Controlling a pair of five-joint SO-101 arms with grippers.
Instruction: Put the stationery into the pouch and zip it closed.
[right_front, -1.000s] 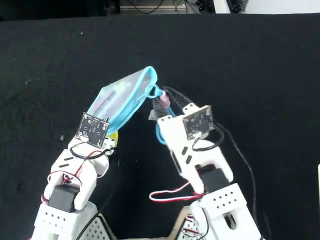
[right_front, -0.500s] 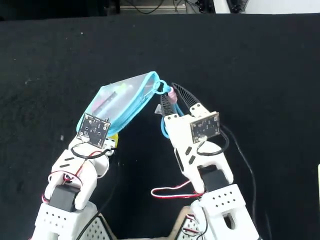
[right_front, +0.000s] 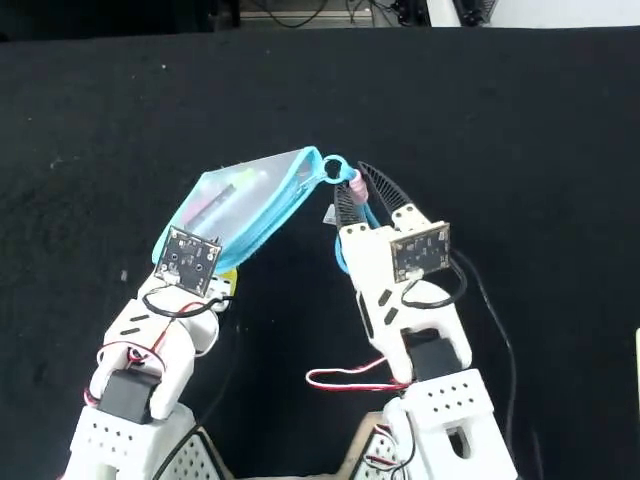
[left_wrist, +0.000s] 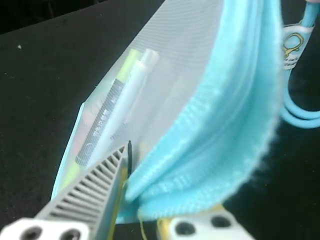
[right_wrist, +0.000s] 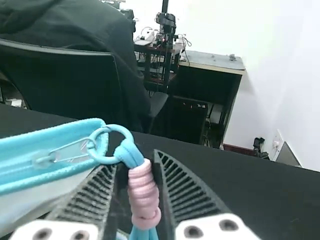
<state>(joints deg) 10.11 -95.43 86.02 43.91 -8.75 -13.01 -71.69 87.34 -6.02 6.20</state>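
Note:
A translucent pouch (right_front: 240, 200) with a light blue zipper band hangs stretched between my two arms above the black table. Pens and a highlighter (left_wrist: 125, 100) show through its wall (left_wrist: 200, 70). My left gripper (left_wrist: 135, 200) is shut on the pouch's near corner, mostly under its camera board in the high view (right_front: 220, 265). My right gripper (right_front: 362, 195) is shut on the zipper's pull cord, its pink beads (right_wrist: 142, 190) pinched between the ribbed fingers. The blue ring (right_wrist: 116, 142) joins the cord to the slider at the pouch's far end (right_front: 333, 168).
Black cloth (right_front: 500, 120) covers the table all around the arms. A red and white wire (right_front: 345, 378) loops beside the right arm's base. In the right wrist view a dark chair (right_wrist: 60, 80) and a desk (right_wrist: 205, 65) stand beyond the table.
My right gripper has moved right and away with the pull cord, carrying the slider to the pouch's far end and pulling the pouch taut. The left arm has kept still.

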